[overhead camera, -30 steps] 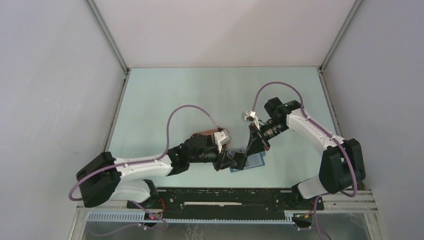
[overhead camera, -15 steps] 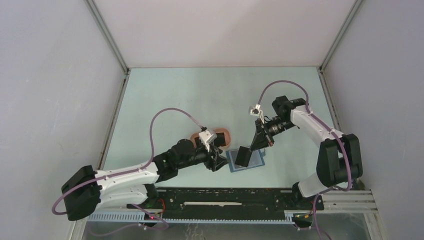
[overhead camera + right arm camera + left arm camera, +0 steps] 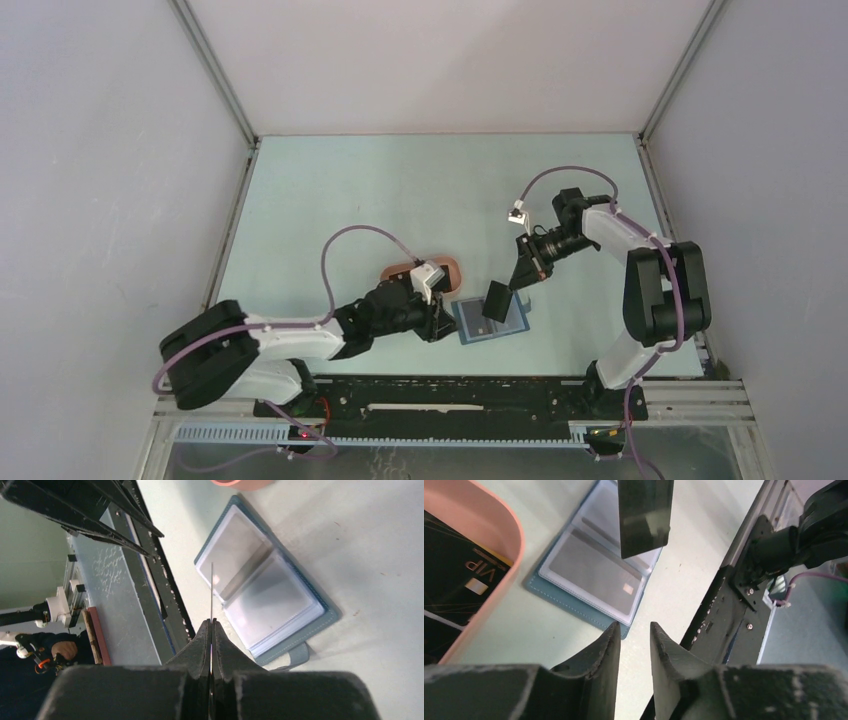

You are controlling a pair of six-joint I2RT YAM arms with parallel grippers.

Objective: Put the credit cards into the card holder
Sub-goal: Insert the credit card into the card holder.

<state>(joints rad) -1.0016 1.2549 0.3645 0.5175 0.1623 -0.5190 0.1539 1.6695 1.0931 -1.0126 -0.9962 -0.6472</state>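
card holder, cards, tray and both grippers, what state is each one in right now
card holder: open, lying flat, clear pockets facing up
black card: pinched by one end, hanging over the open holder, not yet in a pocket
right gripper: shut on the black card
left gripper: slightly open, empty
pink tray: beside the holder, not empty
VIP card: lying in the tray

The card holder [image 3: 574, 601] has a stitched, leather-like cover and shiny clear plastic sleeves [image 3: 584, 565]. The black card [image 3: 644, 515] is glossy, the pink tray [image 3: 494, 510] matt.
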